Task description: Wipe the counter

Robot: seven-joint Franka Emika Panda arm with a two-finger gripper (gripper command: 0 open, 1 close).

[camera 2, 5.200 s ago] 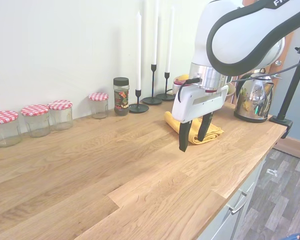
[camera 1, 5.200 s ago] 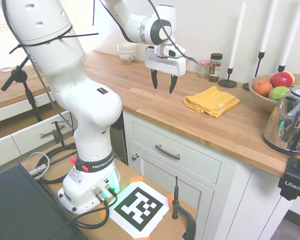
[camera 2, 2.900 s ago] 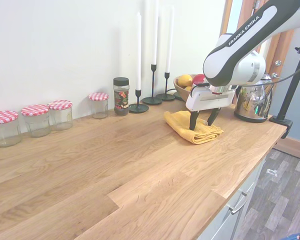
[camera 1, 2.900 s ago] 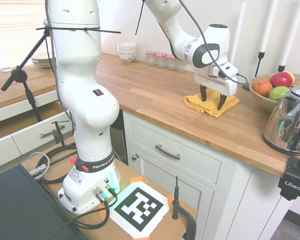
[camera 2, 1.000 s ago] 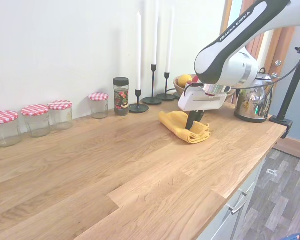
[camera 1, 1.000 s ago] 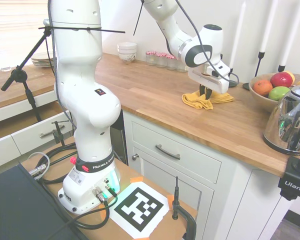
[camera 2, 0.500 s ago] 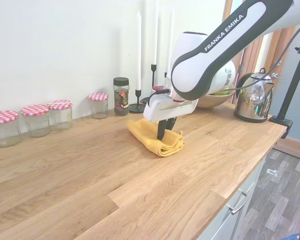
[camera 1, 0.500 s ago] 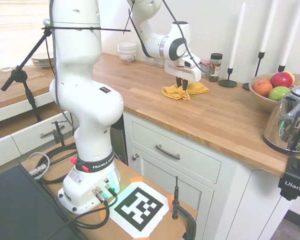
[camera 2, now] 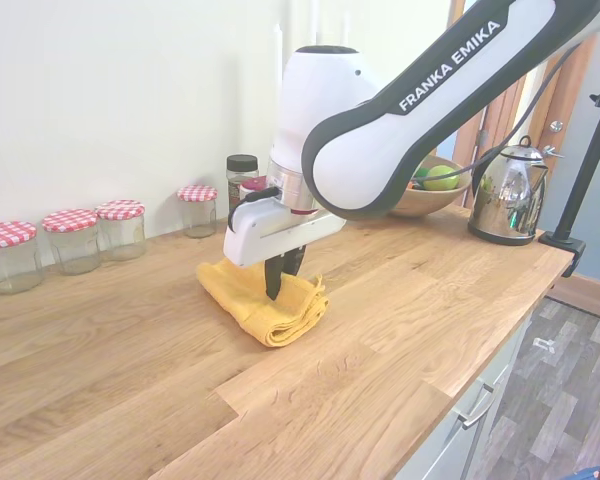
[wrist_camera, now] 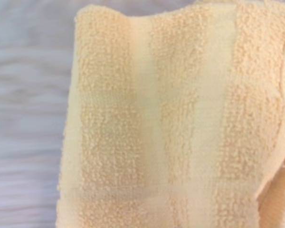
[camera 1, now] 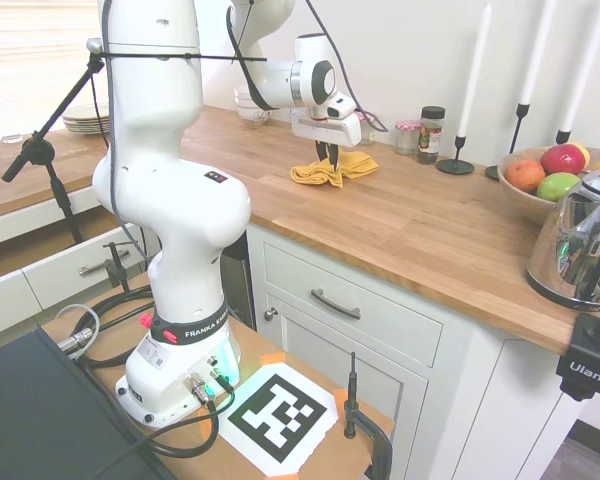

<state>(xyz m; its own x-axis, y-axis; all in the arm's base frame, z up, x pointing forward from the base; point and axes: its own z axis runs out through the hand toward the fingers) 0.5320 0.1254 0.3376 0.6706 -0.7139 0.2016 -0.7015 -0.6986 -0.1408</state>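
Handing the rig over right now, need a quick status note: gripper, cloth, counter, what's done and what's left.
Gripper: shut on the folded yellow terry cloth, pressing it against the warm-brown butcher-block counter.
Cloth: sits mid-counter, in front of the red-checked-lid glass jar and the dark-lidded spice jar.
Done: one pass, dragged here from the end by the chrome kettle.
Left: the stretch toward the three red-checked-lid jars and the front strip, apparently not yet covered.

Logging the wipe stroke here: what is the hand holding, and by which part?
The hand is shut on the folded yellow cloth, pinching a bunched fold near its middle while the cloth lies on the counter.
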